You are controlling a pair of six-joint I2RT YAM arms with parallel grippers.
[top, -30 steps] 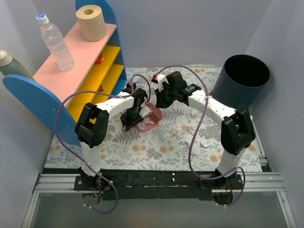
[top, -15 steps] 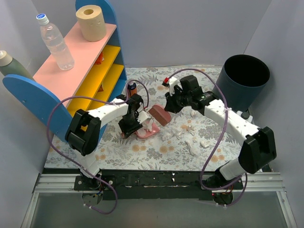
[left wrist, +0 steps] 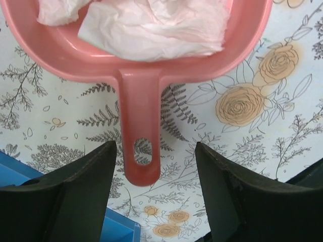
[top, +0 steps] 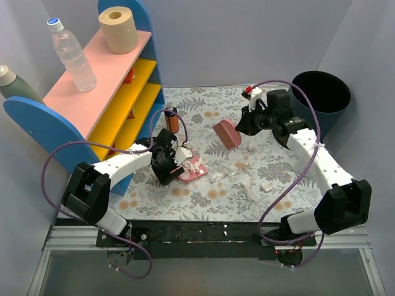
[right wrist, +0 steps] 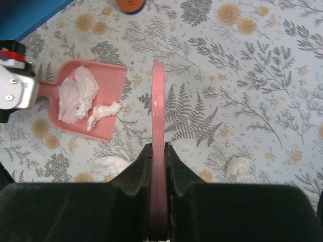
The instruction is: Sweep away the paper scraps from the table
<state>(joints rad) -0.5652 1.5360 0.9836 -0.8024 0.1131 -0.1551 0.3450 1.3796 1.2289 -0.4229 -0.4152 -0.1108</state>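
Note:
The pink dustpan (top: 194,168) lies on the fern-print table (top: 185,203) and holds white paper scraps (left wrist: 151,27). My left gripper (left wrist: 154,169) is open. Its jaws stand apart on either side of the dustpan handle (left wrist: 140,121) without touching it. My right gripper (top: 245,123) is shut on a pink brush (top: 226,134), held off the table to the right of the dustpan and seen edge-on in the right wrist view (right wrist: 158,111). Loose paper scraps (top: 266,185) lie on the table right of the dustpan; two more show in the right wrist view (right wrist: 237,166), (right wrist: 111,164).
A dark round bin (top: 318,98) stands at the back right. A blue-pink-yellow shelf (top: 92,92) fills the left, with a water bottle (top: 72,55) and a beige paper roll (top: 118,28) on top. An orange object (top: 173,121) stands by the shelf.
My right arm has carried the brush from the dustpan up and to the right. My left arm and the dustpan have shifted a little toward the front.

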